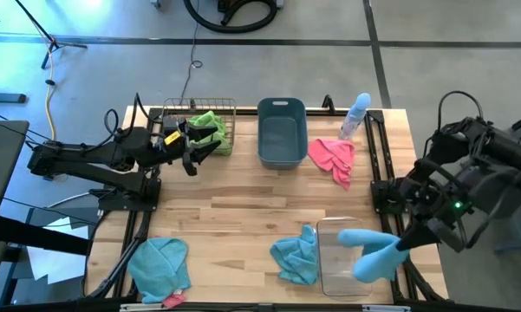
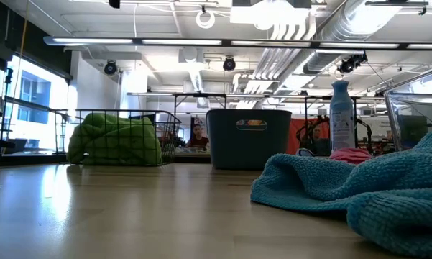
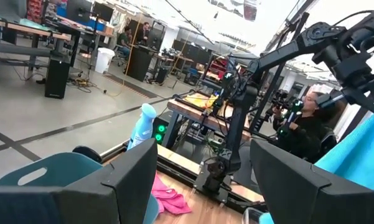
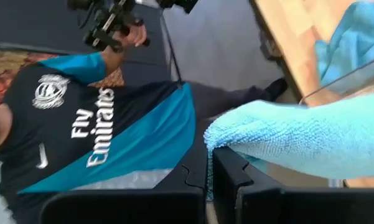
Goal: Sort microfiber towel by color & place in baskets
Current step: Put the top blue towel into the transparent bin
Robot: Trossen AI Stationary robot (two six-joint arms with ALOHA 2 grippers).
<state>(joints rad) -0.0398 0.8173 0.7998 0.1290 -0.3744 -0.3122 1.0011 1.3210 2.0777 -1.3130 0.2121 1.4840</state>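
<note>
- Right claw clamped together on a light blue towel, holding it over the clear bin; the cloth hangs across the bin's rim on the side toward the right arm.
- Right wrist view: same towel pinched between the dark fingers, bin edge just past it, a person in a dark and teal shirt beyond the worktop.
- Step in hand, by judgement: dropping this blue towel into the clear bin. Next move calls for centring the cloth over the bin's opening, then parting the fingers so it falls inside rather than draping on the rim.
- Second blue towel lies on the worktop, touching the clear bin on the side away from the right arm.
- Third blue towel, with a scrap of pink under it, well apart from the bin near the worktop's other front corner.
- Left claw stands wide apart and empty, just beside the wire basket, which holds the green towel.
- Grey-blue tub next to the wire basket; pink towel on the worktop beside the tub, by the spray bottle.
- Pink and remaining blue towels not yet sorted.
</note>
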